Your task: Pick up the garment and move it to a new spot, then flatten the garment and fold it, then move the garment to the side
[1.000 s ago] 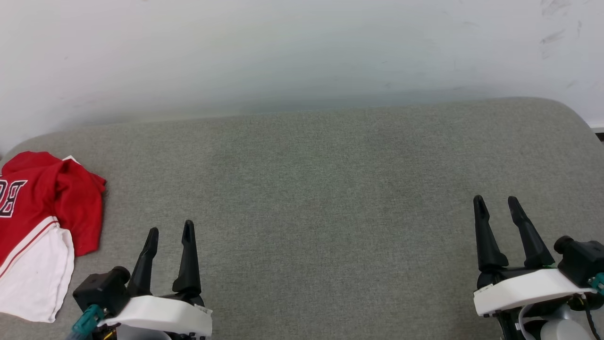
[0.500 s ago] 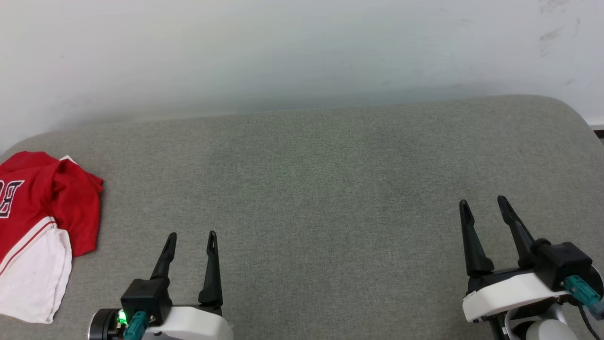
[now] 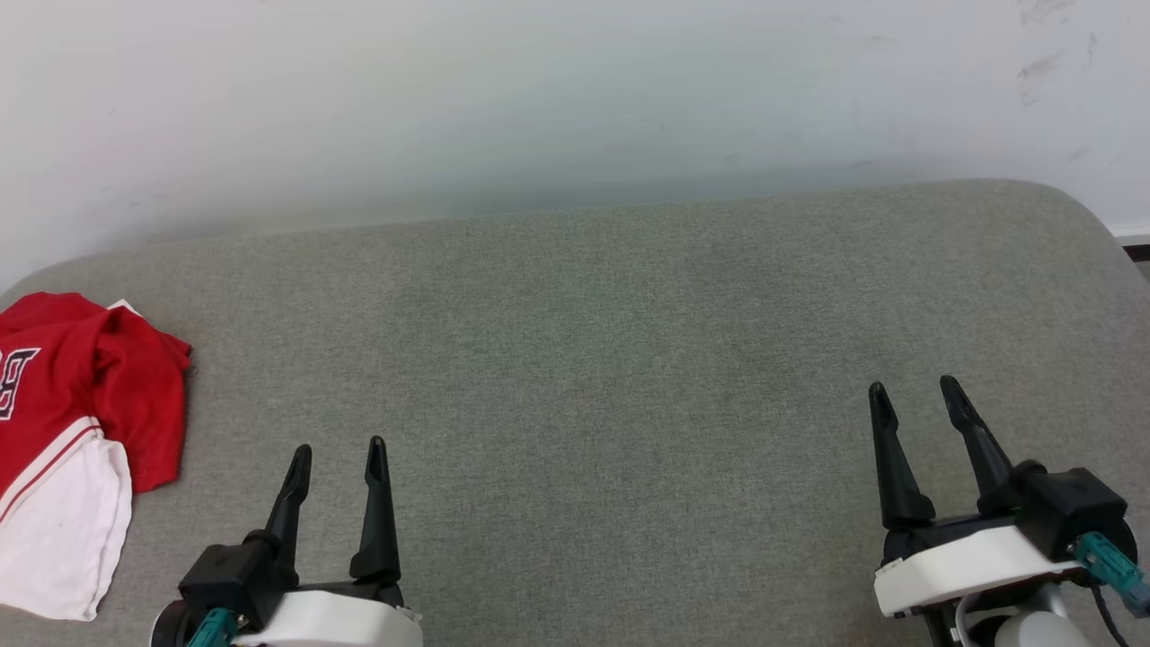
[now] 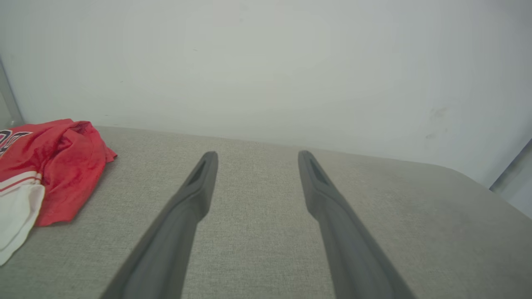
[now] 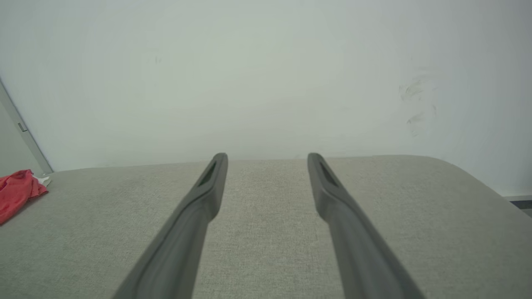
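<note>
Well off to the left, the shirt [image 3: 63, 422] lies crumpled on the grey cushion [image 3: 584, 359], near its edge. Both the left gripper [image 3: 340, 447] and the right gripper [image 3: 913, 385] hang apart from it, fingers spread, holding nothing.

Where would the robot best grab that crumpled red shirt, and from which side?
Probably the bunched red fold along the shirt's right edge: it stands proud of the cushion, giving something to pinch. The open left gripper is nearest, so come from the right, slightly above.
</note>
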Controlling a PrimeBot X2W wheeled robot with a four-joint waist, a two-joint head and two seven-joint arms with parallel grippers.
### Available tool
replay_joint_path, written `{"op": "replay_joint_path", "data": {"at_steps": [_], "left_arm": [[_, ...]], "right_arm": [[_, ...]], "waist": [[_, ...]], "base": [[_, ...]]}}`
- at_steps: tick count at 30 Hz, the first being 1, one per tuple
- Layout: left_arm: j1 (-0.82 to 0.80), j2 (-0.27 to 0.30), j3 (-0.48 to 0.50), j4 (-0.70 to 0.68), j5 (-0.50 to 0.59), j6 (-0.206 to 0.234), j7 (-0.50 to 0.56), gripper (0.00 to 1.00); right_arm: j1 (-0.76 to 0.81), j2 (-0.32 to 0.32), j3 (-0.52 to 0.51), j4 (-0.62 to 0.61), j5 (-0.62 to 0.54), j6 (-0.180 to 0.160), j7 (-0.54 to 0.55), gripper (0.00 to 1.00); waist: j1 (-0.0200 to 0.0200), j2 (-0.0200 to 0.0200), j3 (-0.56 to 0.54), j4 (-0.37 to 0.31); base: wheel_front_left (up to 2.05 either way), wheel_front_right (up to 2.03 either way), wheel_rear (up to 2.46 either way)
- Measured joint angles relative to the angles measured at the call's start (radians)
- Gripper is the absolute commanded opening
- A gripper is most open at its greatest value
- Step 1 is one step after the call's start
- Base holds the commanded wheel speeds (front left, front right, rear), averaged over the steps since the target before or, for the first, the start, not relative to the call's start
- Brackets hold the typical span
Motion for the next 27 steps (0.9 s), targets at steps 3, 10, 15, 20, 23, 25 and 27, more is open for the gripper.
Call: {"op": "replay_joint_path", "data": {"at_steps": [3, 10, 15, 20, 23, 25, 27], "left_arm": [[0.012, -0.025, 0.045, -0.002, 0.027, -0.054, -0.008, 1.0], [0.033, -0.06, 0.099, 0.03, 0.108, -0.138, -0.019, 1.0], [0.037, -0.064, 0.093, 0.058, 0.194, -0.144, -0.029, 1.0], [0.038, -0.066, 0.093, 0.06, 0.224, -0.149, -0.037, 1.0], [0.04, -0.067, 0.095, 0.055, 0.239, -0.155, -0.043, 1.0], [0.04, -0.067, 0.099, 0.048, 0.242, -0.159, -0.046, 1.0], [0.04, -0.067, 0.103, 0.047, 0.239, -0.163, -0.047, 1.0]], "right_arm": [[0.004, 0.0, 0.003, 0.017, 0.053, 0.0, -0.007, 1.0], [0.005, 0.0, 0.02, 0.051, 0.086, 0.0, -0.021, 1.0], [0.005, 0.0, 0.017, 0.066, 0.06, 0.0, -0.032, 1.0], [0.004, 0.0, 0.019, 0.073, 0.039, 0.0, -0.04, 1.0], [0.004, 0.0, 0.023, 0.076, 0.025, 0.0, -0.044, 1.0], [0.004, 0.0, 0.024, 0.078, 0.016, 0.0, -0.049, 1.0], [0.003, 0.0, 0.025, 0.079, 0.015, 0.0, -0.049, 1.0]], "waist": [[0.0, 0.0, 0.0, -0.002], [0.0, 0.0, 0.002, -0.009], [0.0, 0.0, 0.0, -0.014], [0.0, 0.0, 0.0, -0.02], [0.0, 0.0, 0.002, -0.022], [0.0, 0.0, 0.003, -0.023], [0.0, 0.0, 0.004, -0.022]], "base": [[0.0, 0.0, 0.0], [0.0, 0.0, 0.0], [0.0, 0.0, 0.0], [0.0, 0.0, 0.0], [0.0, 0.0, 0.0], [0.0, 0.0, 0.0], [0.0, 0.0, 0.0]]}}
